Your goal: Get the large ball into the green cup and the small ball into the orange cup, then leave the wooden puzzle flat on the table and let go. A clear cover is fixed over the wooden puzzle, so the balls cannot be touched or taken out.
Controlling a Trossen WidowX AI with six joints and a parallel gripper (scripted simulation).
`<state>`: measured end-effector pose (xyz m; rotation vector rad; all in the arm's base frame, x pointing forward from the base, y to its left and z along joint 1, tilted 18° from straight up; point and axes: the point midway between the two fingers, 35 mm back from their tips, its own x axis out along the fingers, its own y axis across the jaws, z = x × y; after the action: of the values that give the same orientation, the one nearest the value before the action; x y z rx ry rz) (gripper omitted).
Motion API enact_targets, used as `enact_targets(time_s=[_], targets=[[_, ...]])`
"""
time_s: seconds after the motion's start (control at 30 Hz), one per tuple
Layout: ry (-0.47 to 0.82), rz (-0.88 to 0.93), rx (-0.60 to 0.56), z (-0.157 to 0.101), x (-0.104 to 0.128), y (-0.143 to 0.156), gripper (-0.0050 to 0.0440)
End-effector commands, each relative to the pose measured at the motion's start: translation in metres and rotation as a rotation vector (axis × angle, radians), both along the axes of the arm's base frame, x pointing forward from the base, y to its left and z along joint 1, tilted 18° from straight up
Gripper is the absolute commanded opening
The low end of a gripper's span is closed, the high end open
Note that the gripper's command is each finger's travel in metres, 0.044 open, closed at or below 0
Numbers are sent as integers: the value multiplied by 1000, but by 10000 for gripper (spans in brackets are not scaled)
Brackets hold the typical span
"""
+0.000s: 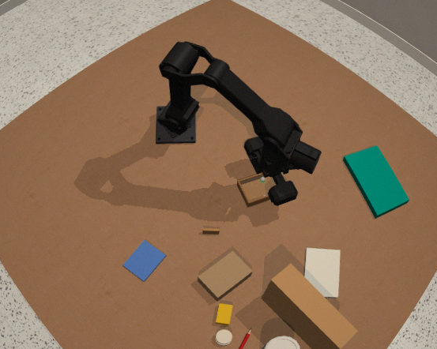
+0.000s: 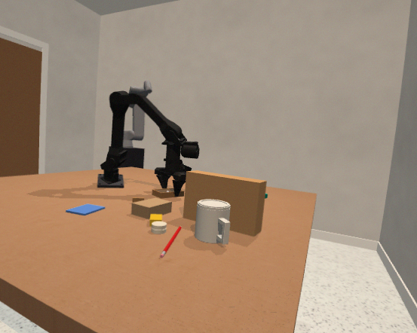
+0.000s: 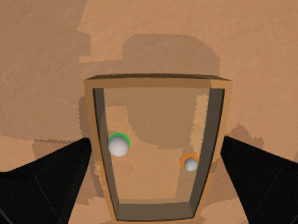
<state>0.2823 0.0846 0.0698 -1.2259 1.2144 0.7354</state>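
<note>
The wooden puzzle (image 1: 242, 193) (image 2: 163, 194) (image 3: 157, 83) looks flat on the table under the arm. My gripper (image 2: 171, 190) (image 3: 157, 145) is open, with one finger beside each long side wall of the puzzle. In the wrist view the large pale ball (image 3: 118, 147) (image 1: 262, 179) sits at the green cup (image 3: 121, 135), covering most of it. The small grey ball (image 3: 191, 164) sits at the orange cup (image 3: 183, 160), with orange showing around its upper left. Both balls look seated in their cups. The clear cover is hard to make out. Part of the puzzle is hidden by the gripper in the top view.
A small wooden piece (image 1: 211, 230), a brown box (image 1: 225, 274), a blue pad (image 1: 145, 260) and a tall brown block (image 1: 314, 305) (image 2: 224, 200) stand in front. A teal block (image 1: 376, 182) lies to the right. A mug (image 2: 213, 222) and red pencil (image 2: 171, 242) are farther forward.
</note>
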Motion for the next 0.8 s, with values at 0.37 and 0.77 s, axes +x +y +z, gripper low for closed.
enact_targets(time_s=[0.37,0.77], targets=[[-1,0,0,0,0,0,440],[-17,4,12,71,-11,17,440]])
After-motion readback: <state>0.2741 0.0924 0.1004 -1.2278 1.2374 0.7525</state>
